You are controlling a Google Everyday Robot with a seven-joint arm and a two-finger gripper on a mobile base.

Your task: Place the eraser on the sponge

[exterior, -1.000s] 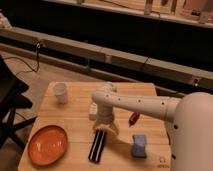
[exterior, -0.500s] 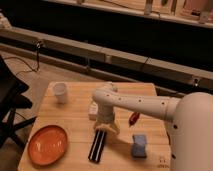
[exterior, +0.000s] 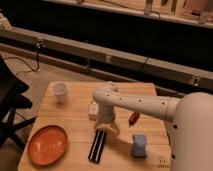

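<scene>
The eraser (exterior: pixel 97 146), a long black block with a pale lengthwise stripe, lies on the wooden table (exterior: pixel 75 117) near its front edge. My gripper (exterior: pixel 106 128) hangs straight down over the eraser's far end, its fingers spread either side of that end. The sponge (exterior: pixel 139 145), a small blue-grey pad, rests on the table to the right of the eraser, about a hand's width away. My white arm reaches in from the right.
An orange plate (exterior: pixel 47 145) sits at the front left. A white cup (exterior: pixel 60 92) stands at the back left. A small red object (exterior: pixel 133 118) lies just behind the sponge. A dark chair (exterior: pixel 10 100) stands left of the table.
</scene>
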